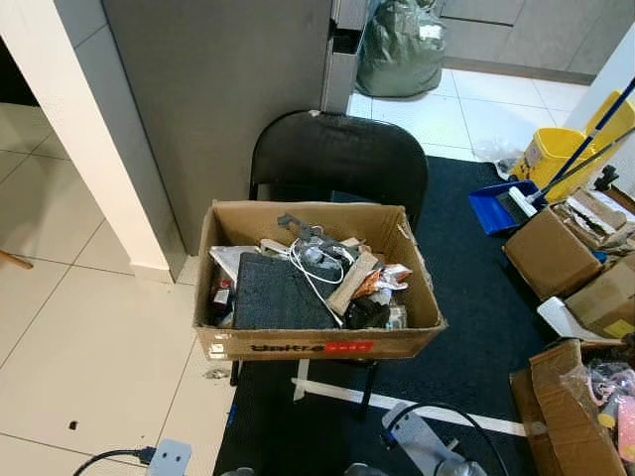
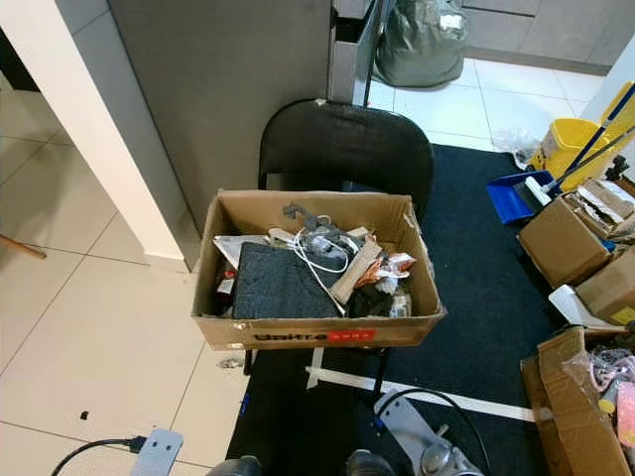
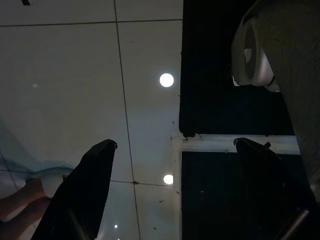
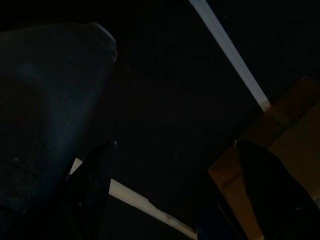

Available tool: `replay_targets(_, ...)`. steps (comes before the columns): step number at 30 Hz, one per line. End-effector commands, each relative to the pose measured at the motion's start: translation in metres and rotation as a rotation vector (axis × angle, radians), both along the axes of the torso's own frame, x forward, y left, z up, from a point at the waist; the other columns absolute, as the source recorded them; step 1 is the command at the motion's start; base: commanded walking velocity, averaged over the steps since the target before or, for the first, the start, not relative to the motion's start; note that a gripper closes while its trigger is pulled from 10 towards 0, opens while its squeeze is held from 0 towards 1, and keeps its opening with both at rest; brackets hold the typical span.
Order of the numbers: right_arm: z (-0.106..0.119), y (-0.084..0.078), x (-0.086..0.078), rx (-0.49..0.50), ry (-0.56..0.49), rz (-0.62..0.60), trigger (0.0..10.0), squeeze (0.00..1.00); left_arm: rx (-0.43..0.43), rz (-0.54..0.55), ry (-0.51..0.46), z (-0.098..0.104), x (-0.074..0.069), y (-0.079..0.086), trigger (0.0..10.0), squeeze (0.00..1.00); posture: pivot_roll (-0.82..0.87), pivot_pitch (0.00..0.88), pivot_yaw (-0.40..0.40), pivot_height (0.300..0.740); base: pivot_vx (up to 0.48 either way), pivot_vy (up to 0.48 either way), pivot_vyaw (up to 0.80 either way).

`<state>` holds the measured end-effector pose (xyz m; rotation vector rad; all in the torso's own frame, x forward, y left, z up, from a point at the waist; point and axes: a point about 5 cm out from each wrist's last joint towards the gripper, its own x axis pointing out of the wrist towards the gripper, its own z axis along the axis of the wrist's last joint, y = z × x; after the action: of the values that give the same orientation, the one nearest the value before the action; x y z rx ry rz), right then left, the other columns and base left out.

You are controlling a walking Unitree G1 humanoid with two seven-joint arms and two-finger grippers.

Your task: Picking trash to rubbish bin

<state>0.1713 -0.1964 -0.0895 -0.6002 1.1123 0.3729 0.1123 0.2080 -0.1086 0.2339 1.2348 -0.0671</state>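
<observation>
A cardboard box (image 1: 308, 344) full of trash stands on the seat of a black chair (image 1: 337, 154) straight ahead. Inside lie a dark grey foam slab (image 1: 281, 293), a white cable (image 1: 316, 278), a grey plastic bracket (image 1: 295, 226) and an orange snack wrapper (image 1: 380, 283). A small scrap (image 1: 216, 374) lies on the tiles beside the box's front left corner. Both arms hang low. My left gripper (image 3: 176, 144) is open over the rug edge and tiles, holding nothing. My right gripper (image 4: 176, 146) is open over the dark rug, also holding nothing.
A grey wall and white pillar (image 1: 109, 149) close the left. On the right stand several cardboard boxes (image 1: 551, 253), a blue dustpan (image 1: 496, 208) and a yellow mop bucket (image 1: 551, 154). A grey-green bag (image 1: 400, 50) sits at the back. A dark rug (image 1: 476, 327) with a white tape line (image 1: 446, 409) lies underfoot.
</observation>
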Motion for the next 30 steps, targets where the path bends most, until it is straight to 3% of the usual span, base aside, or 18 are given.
replay_targets(1, -0.001, -0.002, -0.004, -0.001, 0.010, -0.011, 10.0, 0.00, -0.027, -0.004, 0.027, -0.003, -0.008, -0.005, 10.0, 0.00, 0.04, 0.107, -0.052, 0.740, 0.000, 0.000, 0.00)
replay_targets(13, -0.002, 0.015, 0.001, 0.025, 0.009, -0.004, 10.0, 0.00, -0.036, 0.004, 0.030, -0.003, -0.009, -0.005, 10.0, 0.00, 0.04, 0.112, -0.052, 0.740, 0.000, 0.000, 0.00)
replay_targets(21, 0.005, 0.010, 0.014, 0.015, -0.018, -0.016, 10.0, 0.00, -0.025, 0.006, 0.029, -0.003, -0.009, -0.004, 10.0, 0.00, 0.04, 0.113, -0.050, 0.740, 0.000, 0.000, 0.00)
replay_targets(30, 0.001, 0.000, 0.002, 0.008, 0.029, 0.008, 10.0, 0.00, -0.030, 0.007, 0.032, -0.003, -0.009, -0.004, 10.0, 0.00, 0.04, 0.117, -0.048, 0.740, 0.000, 0.000, 0.00)
